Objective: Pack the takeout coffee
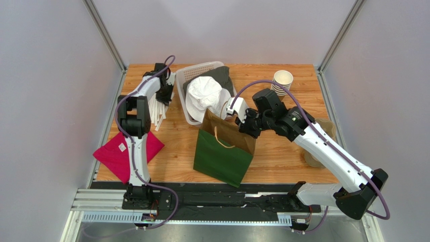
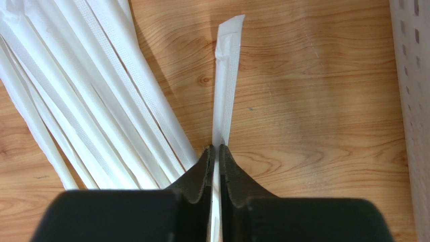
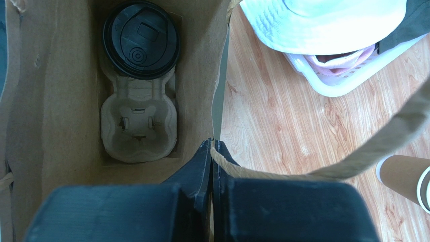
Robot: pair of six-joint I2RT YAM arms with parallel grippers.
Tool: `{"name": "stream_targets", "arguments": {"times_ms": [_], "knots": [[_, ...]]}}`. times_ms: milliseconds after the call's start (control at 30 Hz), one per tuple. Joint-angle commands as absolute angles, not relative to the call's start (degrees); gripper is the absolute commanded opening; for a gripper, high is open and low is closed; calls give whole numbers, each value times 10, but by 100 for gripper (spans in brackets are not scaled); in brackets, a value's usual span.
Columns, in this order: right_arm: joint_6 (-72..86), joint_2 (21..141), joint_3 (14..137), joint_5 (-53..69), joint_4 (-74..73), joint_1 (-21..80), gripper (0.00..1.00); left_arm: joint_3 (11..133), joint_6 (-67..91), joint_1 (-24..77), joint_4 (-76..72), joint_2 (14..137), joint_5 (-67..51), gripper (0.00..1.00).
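The takeout coffee (image 3: 141,39) shows only its round black lid, seated in a pulp cup carrier (image 3: 139,121) at the bottom of the green paper bag (image 1: 222,159). The carrier's other pocket is empty. My right gripper (image 3: 213,144) is shut on the bag's top rim beside its twine handle (image 3: 353,164), holding the mouth open. At the far left, my left gripper (image 2: 218,147) is shut on one paper-wrapped straw (image 2: 227,75), which points away from the fingers over the wood. The pile of wrapped straws (image 2: 91,91) lies just left of it.
A white basket (image 1: 187,113) with a white hat (image 1: 204,93) and dark cloth stands at the back centre, its wall (image 2: 416,75) right of the left gripper. A stack of lidless cups (image 1: 282,80) is back right. A pink cloth (image 1: 121,151) lies front left.
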State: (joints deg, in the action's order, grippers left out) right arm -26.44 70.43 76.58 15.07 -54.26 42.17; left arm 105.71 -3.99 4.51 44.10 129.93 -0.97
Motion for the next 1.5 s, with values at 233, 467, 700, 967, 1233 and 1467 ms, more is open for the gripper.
{"name": "stream_targets", "arguments": {"times_ms": [233,467,700,967,1233,1467], "knots": [[-260,704,783,162,-558,420,0,1098,60,18,483,1296,-84,0],[-267,700,784,167,-557,420,0,1024,123,4,396,1204,-157,0],[-281,706,795,172,-552,420,0,975,177,-13,330,1138,-236,0],[-294,703,809,183,-547,421,0,933,172,-18,287,1061,-258,0],[-309,707,820,193,-559,422,22,902,125,-26,277,936,-344,0],[-301,719,851,198,-579,422,52,854,14,-26,272,740,-434,0]]}}
